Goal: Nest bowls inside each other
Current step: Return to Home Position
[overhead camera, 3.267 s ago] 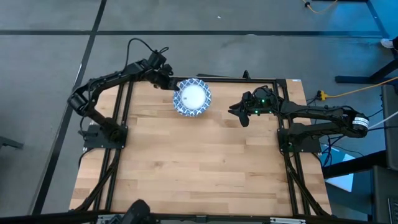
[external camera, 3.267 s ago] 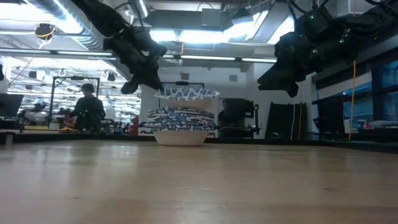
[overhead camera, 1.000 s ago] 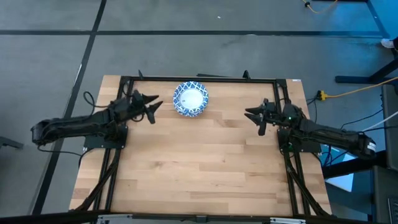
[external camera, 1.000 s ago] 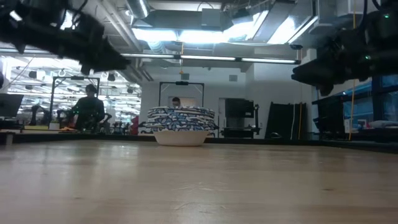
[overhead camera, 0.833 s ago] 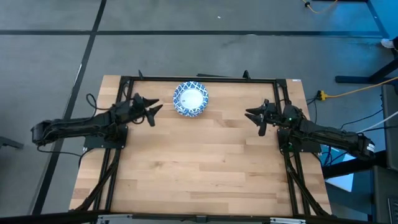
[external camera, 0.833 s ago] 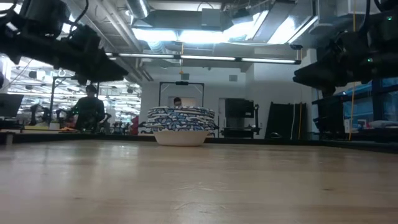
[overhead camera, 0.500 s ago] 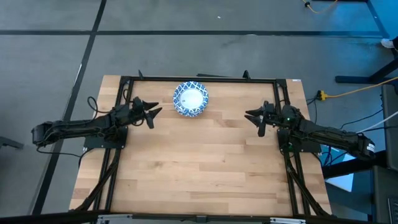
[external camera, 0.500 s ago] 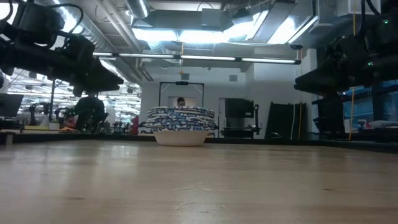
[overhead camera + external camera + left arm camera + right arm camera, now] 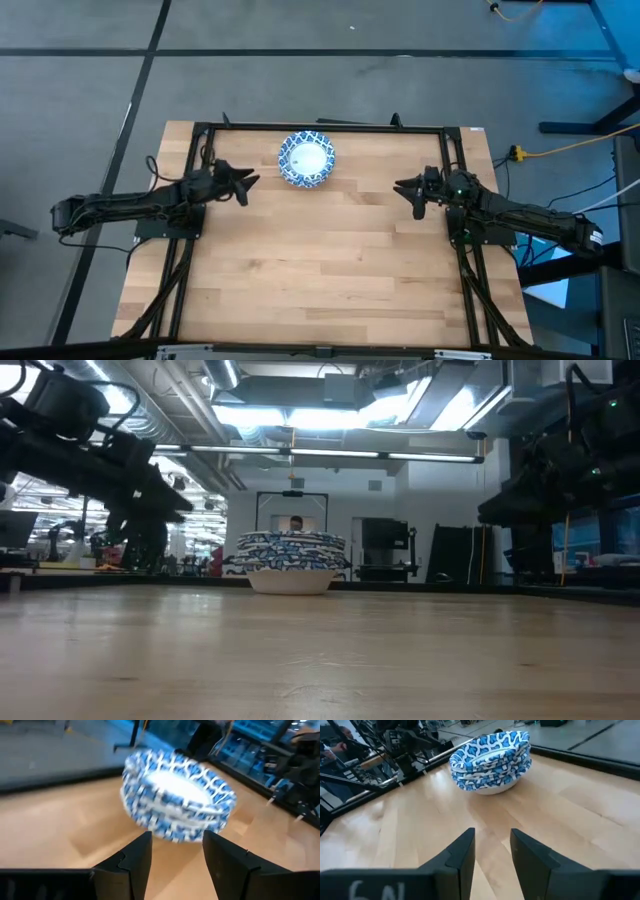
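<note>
The bowls [image 9: 307, 158] stand nested in one stack, blue-and-white patterned rims one above another, white centre on top, near the table's far edge. The lowest bowl's white base [image 9: 291, 582] rests on the wood. My left gripper [image 9: 244, 184] hovers open to the stack's left, fingers pointing toward it [image 9: 177, 800], nothing between them. My right gripper [image 9: 405, 190] hovers open at the table's right side, well away from the stack [image 9: 491, 762].
A black frame rail [image 9: 320, 126] runs along the far edge just behind the stack. Bare wood [image 9: 320, 260] spreads across the middle and near part of the table. Beyond the table, the low view shows a room with a person [image 9: 294, 524] far off.
My left gripper has drawn back a little toward the table's left and near side and sunk lower, and has opened. My right gripper has lowered slightly. The stack of bowls has stayed in place.
</note>
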Available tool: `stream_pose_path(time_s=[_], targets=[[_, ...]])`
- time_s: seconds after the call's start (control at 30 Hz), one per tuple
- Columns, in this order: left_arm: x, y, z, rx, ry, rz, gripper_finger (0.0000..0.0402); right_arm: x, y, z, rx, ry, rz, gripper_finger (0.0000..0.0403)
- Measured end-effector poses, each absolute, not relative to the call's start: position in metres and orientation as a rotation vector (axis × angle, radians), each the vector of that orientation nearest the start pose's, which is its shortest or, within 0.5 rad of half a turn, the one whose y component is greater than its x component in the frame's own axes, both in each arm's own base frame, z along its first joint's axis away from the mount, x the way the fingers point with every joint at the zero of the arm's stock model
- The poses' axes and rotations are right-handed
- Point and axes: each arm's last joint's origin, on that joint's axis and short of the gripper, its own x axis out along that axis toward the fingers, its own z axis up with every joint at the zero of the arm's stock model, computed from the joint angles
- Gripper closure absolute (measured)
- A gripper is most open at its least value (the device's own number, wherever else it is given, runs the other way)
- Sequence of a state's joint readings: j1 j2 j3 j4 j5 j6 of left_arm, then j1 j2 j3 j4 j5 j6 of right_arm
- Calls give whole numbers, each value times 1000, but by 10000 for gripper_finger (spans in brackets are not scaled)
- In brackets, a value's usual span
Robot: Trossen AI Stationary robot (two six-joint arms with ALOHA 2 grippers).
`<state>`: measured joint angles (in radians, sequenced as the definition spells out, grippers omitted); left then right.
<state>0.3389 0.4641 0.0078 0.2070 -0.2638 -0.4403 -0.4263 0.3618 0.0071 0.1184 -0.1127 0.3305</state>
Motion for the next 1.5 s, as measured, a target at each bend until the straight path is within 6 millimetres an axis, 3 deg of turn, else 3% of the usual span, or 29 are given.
stream_pose_path(time_s=[0.3, 1.5], targets=[[110, 44, 127, -682, 245, 643, 231, 107, -44, 138, 472, 253, -353, 277], [111, 43, 126, -667, 283, 600, 231, 109, -45, 130, 543, 320, -373, 277]])
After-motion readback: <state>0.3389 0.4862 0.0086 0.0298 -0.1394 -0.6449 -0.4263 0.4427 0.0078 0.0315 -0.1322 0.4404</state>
